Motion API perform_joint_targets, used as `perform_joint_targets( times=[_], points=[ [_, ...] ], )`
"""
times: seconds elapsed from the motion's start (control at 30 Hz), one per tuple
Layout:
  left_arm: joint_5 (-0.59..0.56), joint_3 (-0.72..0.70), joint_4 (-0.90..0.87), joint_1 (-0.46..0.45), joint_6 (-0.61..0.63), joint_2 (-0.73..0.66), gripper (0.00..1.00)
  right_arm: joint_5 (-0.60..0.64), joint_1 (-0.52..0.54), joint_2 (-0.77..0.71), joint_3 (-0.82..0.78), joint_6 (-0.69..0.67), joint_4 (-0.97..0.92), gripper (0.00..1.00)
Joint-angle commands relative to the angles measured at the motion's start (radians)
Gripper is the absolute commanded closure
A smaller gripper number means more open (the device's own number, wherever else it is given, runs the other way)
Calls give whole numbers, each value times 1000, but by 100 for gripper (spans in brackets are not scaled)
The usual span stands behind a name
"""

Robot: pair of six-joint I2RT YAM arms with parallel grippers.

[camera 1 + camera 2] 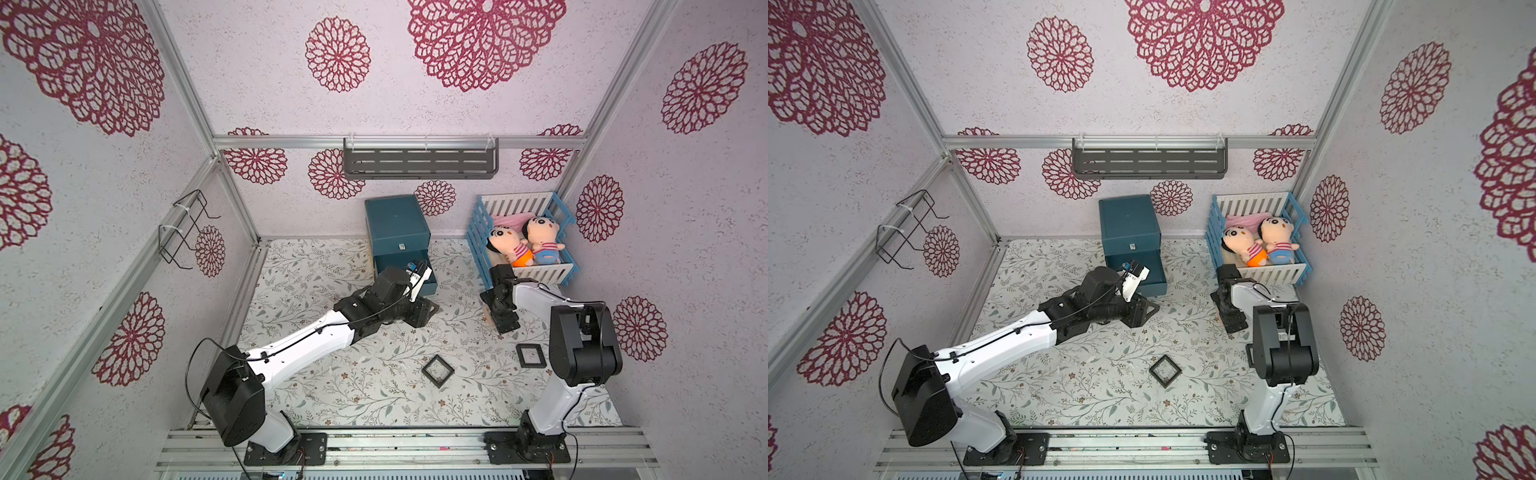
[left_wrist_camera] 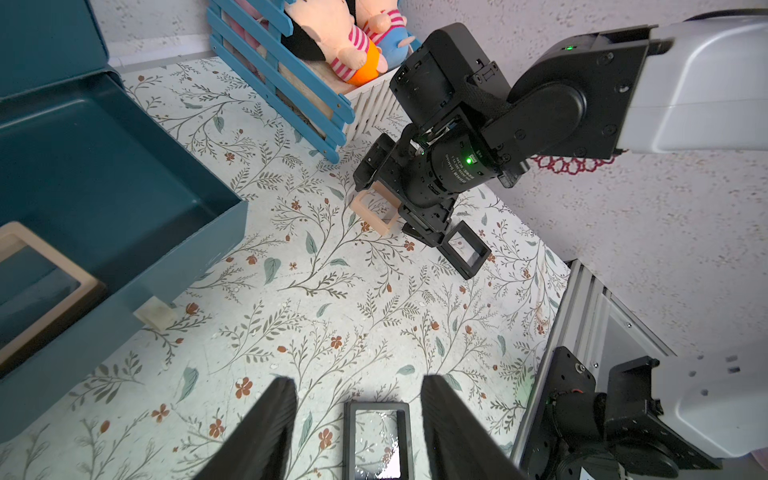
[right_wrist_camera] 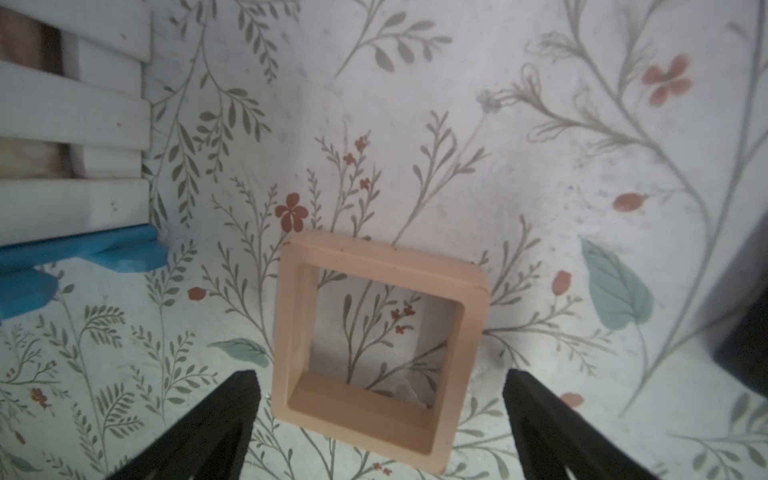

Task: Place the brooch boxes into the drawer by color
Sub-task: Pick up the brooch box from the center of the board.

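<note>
About half of the sorting looks done. The stored pink box [image 2: 41,282] lies in the open drawer [image 2: 124,187] of the chest [image 1: 397,220], which stands at the middle of the counter's [image 1: 332,399] back edge. The drawer above the open one is shut. No yellow box shows on the counter. Both are probably put away, though nothing can be seen inside a shut drawer.

Three boxes lie out:
- The loose pink box [image 3: 374,332] lies flat just in front of the crib [image 1: 478,232], toward the back right corner.
- One black box [image 1: 437,371] lies mid-counter, toward the front edge.
- The second black box [image 1: 530,355] lies nearer the right edge.

The right gripper [image 3: 380,374] hovers over the loose pink box. Its fingers are spread wide, one to each side, not touching it.

The left gripper [image 2: 357,380] hangs just in front of the open drawer, with its fingers apart and nothing between them. The black box framed by them in the left wrist view lies on the counter beyond.

What is left, as I judge it: lift the loose pink box in beside its mate, then give both black boxes a drawer of their own.

The only writing is small white lettering on the right arm's wrist motor [image 2: 457,166], beside a green light. It is too small and too turned to read. The boxes, chest and crib show no label.
</note>
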Motion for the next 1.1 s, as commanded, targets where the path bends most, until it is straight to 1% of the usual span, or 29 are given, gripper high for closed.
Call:
perform_joint_targets(
  times=[0.0, 0.37, 0.5, 0.73, 1.07],
  points=[
    [6, 4, 3, -8, 14, -6, 45, -8, -9, 11, 29, 28, -3, 1],
    [11, 10, -1, -7, 10, -2, 45, -11, -12, 52, 60, 16, 3, 1],
    [10, 9, 0, -6, 9, -1, 45, -14, -12, 63, 68, 31, -28, 6],
    [10, 15, 2, -8, 8, 5, 45, -15, -10, 70, 70, 46, -30, 17],
    [6, 18, -5, -8, 8, 5, 45, -17, 0, 98, 70, 61, -44, 22]
  ],
)
